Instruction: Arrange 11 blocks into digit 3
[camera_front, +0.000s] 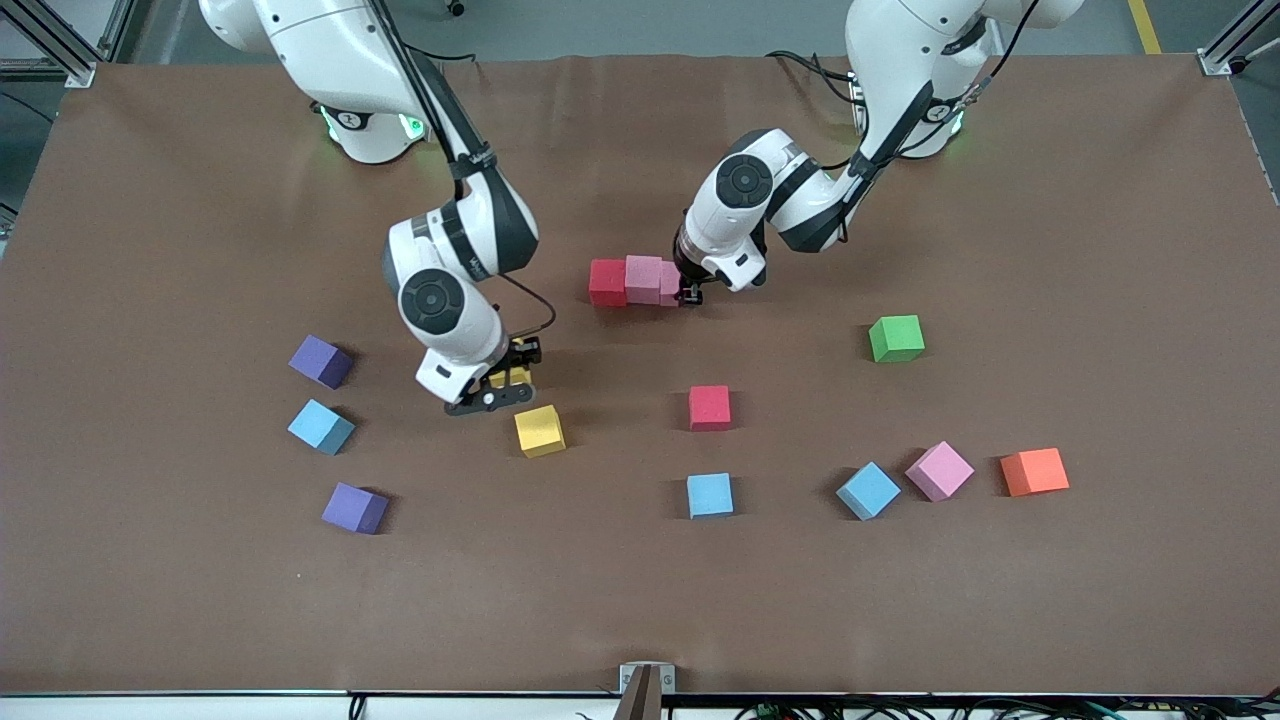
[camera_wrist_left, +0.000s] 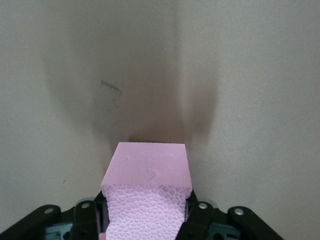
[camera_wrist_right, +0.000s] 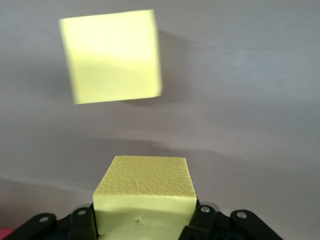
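A short row of touching cubes lies mid-table: a red cube (camera_front: 607, 282), a pink cube (camera_front: 643, 279) and a second pink cube (camera_front: 668, 284). My left gripper (camera_front: 688, 292) is shut on that end pink cube (camera_wrist_left: 147, 195), low at the table, its fingers (camera_wrist_left: 200, 220) pressed on both sides. My right gripper (camera_front: 508, 386) is shut on a yellow cube (camera_front: 515, 377), which fills the jaws in the right wrist view (camera_wrist_right: 145, 200). Another yellow cube (camera_front: 540, 431) (camera_wrist_right: 112, 62) lies loose close beside it.
Loose cubes lie nearer the camera: two purple (camera_front: 321, 361) (camera_front: 355, 508) and a light blue (camera_front: 321, 427) toward the right arm's end, a red (camera_front: 709, 407) and light blue (camera_front: 710, 495) mid-table, then light blue (camera_front: 868, 490), pink (camera_front: 939, 470), orange (camera_front: 1035, 471) and green (camera_front: 896, 338).
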